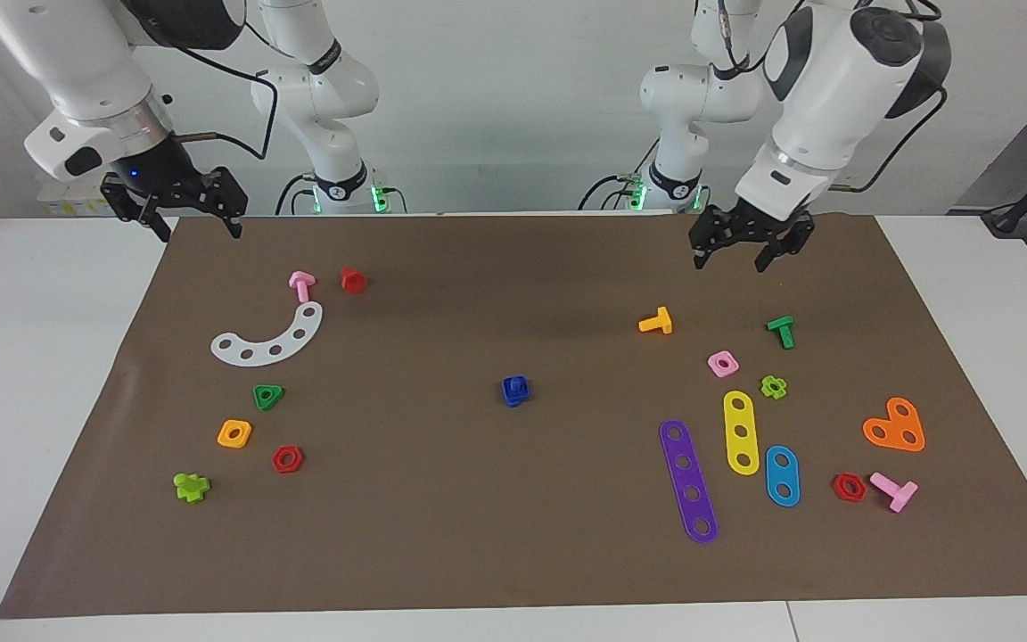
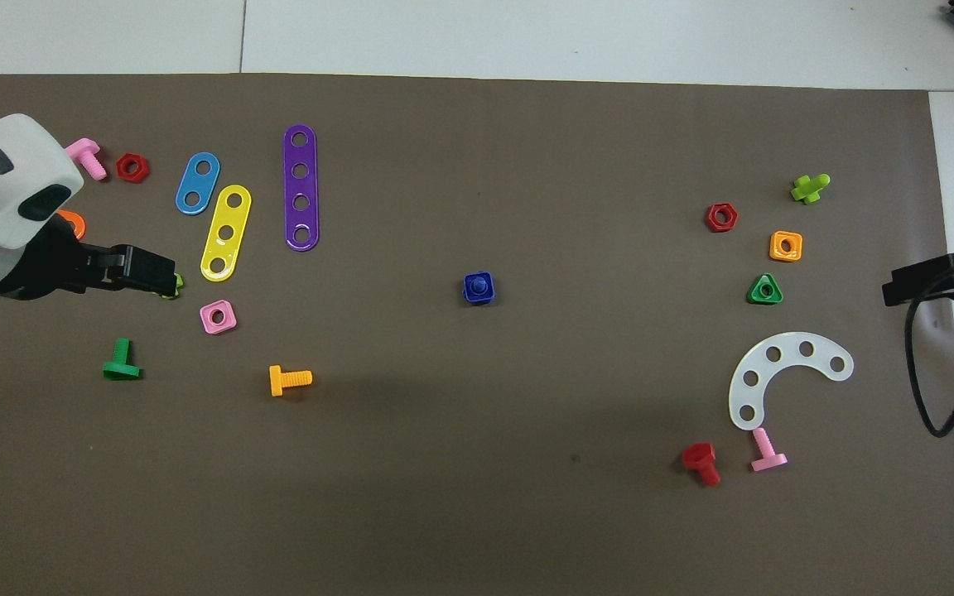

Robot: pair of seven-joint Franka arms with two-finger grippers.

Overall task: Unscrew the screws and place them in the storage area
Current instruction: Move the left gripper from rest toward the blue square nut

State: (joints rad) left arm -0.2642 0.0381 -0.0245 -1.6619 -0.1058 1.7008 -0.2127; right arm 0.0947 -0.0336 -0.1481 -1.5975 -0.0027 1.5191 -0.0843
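Note:
The dark-blue screws point(image 1: 514, 390) sit in the middle of the brown mat point(image 1: 513, 535), the square nut and the bolt joined as one piece, which also shows in the overhead view point(image 2: 478, 287). My left gripper point(image 1: 750, 248) hangs open and empty over the mat at the left arm's end; from above point(image 2: 148, 274) it covers a lime nut point(image 1: 774, 386). My right gripper point(image 1: 182, 212) hangs open and empty over the mat's edge at the right arm's end, as the overhead view point(image 2: 941, 280) also shows. Bare mat patches point(image 2: 55, 430) lie among the loose parts at both ends.
At the left arm's end lie purple point(image 1: 690, 481), yellow point(image 1: 741, 432) and blue point(image 1: 782, 475) strips, an orange heart plate point(image 1: 895, 425), a pink square nut point(image 1: 723, 363), and green point(image 1: 781, 331) and orange point(image 1: 657, 321) bolts. At the right arm's end lie a white curved strip point(image 1: 269, 339), a dark-green triangular nut point(image 1: 268, 396) and other nuts and bolts.

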